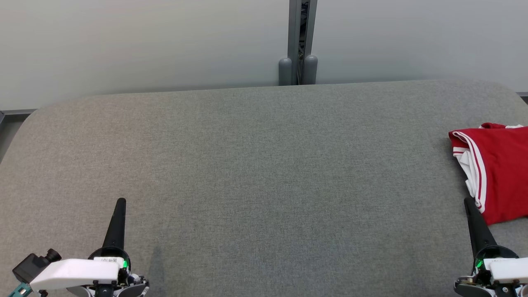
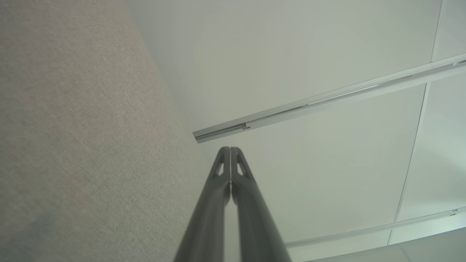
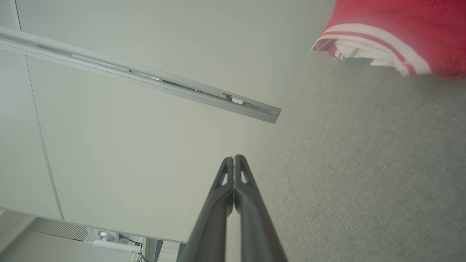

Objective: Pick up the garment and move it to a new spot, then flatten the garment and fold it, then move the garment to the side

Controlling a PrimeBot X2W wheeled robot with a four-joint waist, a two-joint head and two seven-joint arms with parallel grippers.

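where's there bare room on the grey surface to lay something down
The grey surface is bare across its middle and left, from the left gripper up to the far edge by the wall post, and rightward to the garment. The crowded spot is the right edge, where the garment lies with the shut right gripper close beside it.

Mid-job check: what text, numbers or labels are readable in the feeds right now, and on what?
No text is legible.
Small white sticker at the base of the left tool: dark marks, too small to read.
Pale sticker at the base of the right tool: too small to read.
Folded red fabric garment with white-and-red striped trim: no lettering on the visible part.
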